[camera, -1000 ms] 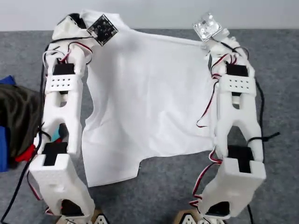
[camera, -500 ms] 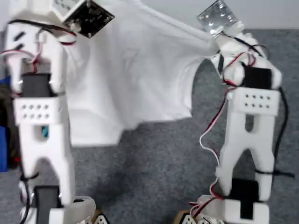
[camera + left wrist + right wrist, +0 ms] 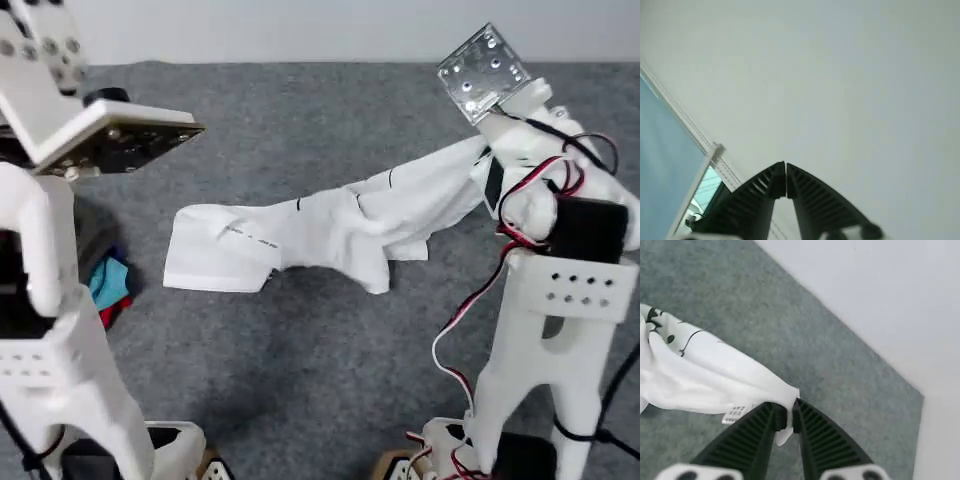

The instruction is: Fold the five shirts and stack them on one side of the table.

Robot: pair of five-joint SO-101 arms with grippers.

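The white shirt point(image 3: 330, 225) is pinched at its edge by the closed right gripper point(image 3: 789, 412) and trailed away across the table point(image 3: 330, 390) (the left gripper point(image 3: 785, 172) is closed, empty).

Finish check: everything is reading matt except one shiny part.
White shirt point(image 3: 330, 225) is showing as soft, creased matt cloth; table point(image 3: 330, 400) is wearing rough grey felt; right arm point(image 3: 555, 330) and left arm point(image 3: 45, 330) are reading as matt white plastic; right gripper point(image 3: 790, 412) and left gripper point(image 3: 785, 170) are showing ribbed black plastic; plate point(image 3: 485, 72) far right is glinting like metal.
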